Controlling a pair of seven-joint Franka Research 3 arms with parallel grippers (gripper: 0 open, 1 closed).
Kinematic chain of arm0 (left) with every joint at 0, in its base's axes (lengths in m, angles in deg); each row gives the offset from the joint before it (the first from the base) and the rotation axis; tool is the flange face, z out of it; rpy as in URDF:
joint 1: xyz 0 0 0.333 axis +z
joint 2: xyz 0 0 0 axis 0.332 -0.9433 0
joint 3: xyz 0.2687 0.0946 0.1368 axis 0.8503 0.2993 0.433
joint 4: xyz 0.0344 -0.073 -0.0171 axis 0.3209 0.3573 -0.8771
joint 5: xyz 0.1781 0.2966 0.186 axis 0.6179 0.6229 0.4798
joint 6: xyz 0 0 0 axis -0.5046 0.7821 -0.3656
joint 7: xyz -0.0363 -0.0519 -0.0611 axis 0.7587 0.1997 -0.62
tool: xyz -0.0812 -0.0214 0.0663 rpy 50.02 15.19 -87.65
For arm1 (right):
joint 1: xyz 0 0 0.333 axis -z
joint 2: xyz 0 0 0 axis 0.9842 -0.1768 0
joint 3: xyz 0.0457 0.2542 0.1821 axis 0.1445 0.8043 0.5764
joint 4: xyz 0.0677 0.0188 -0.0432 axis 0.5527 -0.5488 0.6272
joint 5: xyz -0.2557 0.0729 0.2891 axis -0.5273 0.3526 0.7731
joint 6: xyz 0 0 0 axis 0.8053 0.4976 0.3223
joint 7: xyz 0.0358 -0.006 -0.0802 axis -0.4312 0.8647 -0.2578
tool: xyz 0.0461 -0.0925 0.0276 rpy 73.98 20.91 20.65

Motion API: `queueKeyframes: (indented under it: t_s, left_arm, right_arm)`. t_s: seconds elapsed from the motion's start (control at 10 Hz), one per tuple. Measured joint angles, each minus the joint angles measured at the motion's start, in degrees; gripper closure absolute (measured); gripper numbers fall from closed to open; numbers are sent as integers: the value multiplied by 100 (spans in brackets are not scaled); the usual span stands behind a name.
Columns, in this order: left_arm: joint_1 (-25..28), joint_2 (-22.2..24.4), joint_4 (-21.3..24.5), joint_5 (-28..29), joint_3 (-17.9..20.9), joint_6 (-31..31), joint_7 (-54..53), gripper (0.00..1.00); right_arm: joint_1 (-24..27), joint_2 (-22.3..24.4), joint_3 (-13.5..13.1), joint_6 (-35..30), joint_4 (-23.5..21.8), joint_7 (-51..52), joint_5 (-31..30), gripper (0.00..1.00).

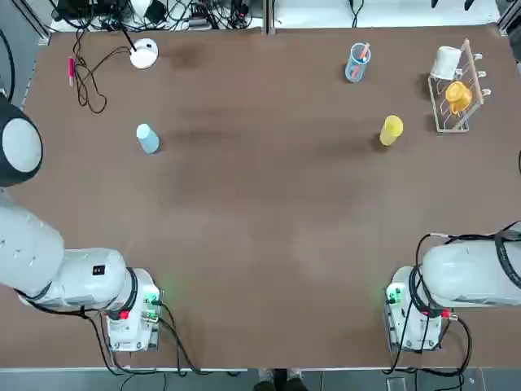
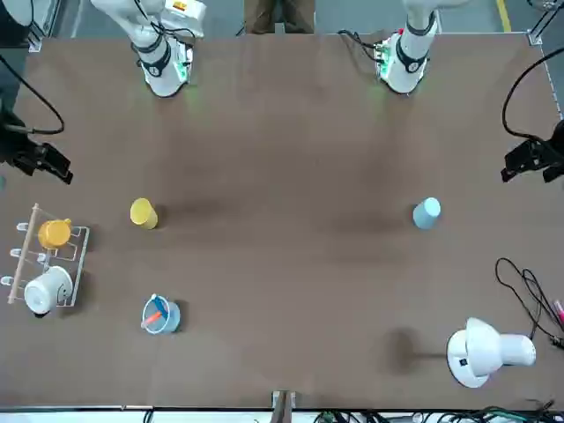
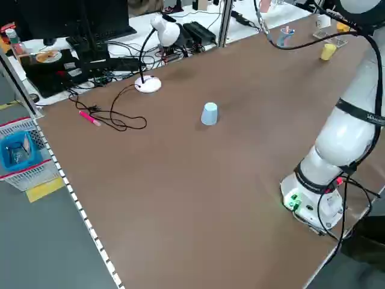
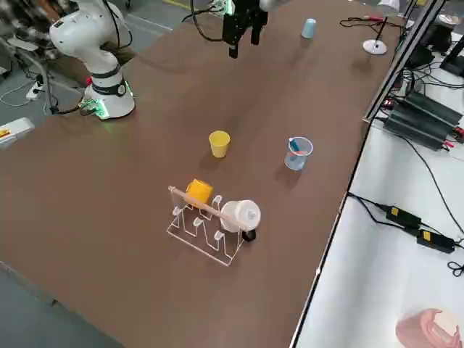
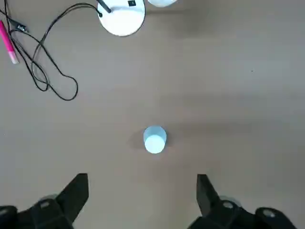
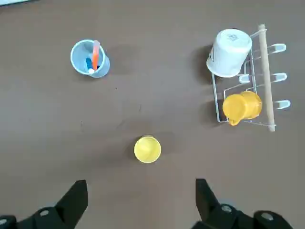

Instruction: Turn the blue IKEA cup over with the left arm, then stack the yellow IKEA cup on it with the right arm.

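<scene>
Three cups [image 1: 148, 139], two mugs [image 1: 458, 95], one lamp [image 1: 143, 54].

Cup [image 1: 147, 138] on table [image 1: 260, 244], left half, before lamp [image 1: 143, 54] at far left corner. Second cup [image 1: 391, 130] on right half, well apart; rack [image 1: 456, 90] just right of it, tumbler [image 1: 356, 62] behind.

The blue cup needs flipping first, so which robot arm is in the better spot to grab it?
The left. The blue cup stands on the left half of the table, and the left gripper hangs open right above it. The right gripper is over the yellow cup, far across.
</scene>
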Motion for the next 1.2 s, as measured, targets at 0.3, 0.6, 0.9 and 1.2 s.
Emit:
queueKeyframes:
  t_s: [0.3, 0.6, 0.9, 1.2]
  left_arm:
    - [8, 2, 93, -125, 0, -1, -301, 0]
    - [8, 1, 225, -132, 0, -12, -481, 0]
    - [-3, -28, 223, -133, -7, -25, -481, 0]
    - [42, -221, 227, -37, 18, -29, -580, 0]
  right_arm:
    - [0, 0, 0, -115, 0, 2, 103, 0]
    - [0, 0, 0, -116, 0, 4, 111, 0]
    - [0, 0, 0, -116, 0, 4, 113, 0]
    - [-1, 0, -1, -116, 0, 4, 114, 0]
